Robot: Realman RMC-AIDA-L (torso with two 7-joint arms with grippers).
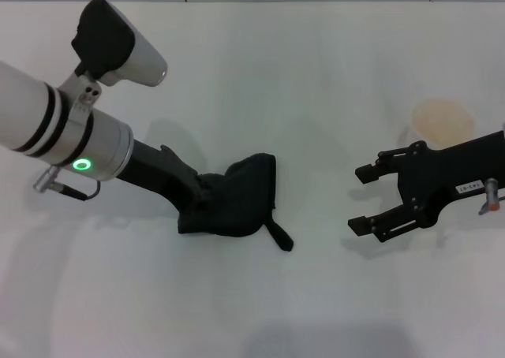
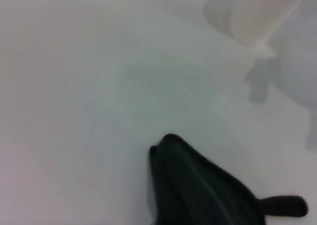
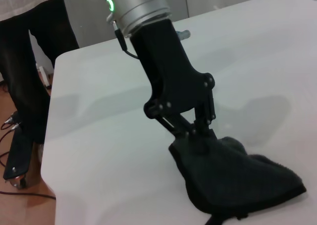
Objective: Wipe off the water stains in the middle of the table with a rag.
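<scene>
The rag (image 1: 237, 196) lies on the white bench (image 1: 300, 66), a little left of the middle, bunched up, with its short strap (image 1: 279, 236) pointing to the near right. The left gripper (image 1: 197, 204) comes down on it from the left and its tips are buried in the cloth; in the right wrist view the jaws are closed on the left end of the rag (image 3: 233, 178), which rests on the bench (image 3: 99, 155). The right gripper (image 1: 364, 198) hovers at the right side, well apart from the rag, and its jaws are open and hold nothing. A pale orange-brown stain (image 1: 442, 119) sits on the bench far right, just beyond the right gripper, apart from the rag.
</scene>
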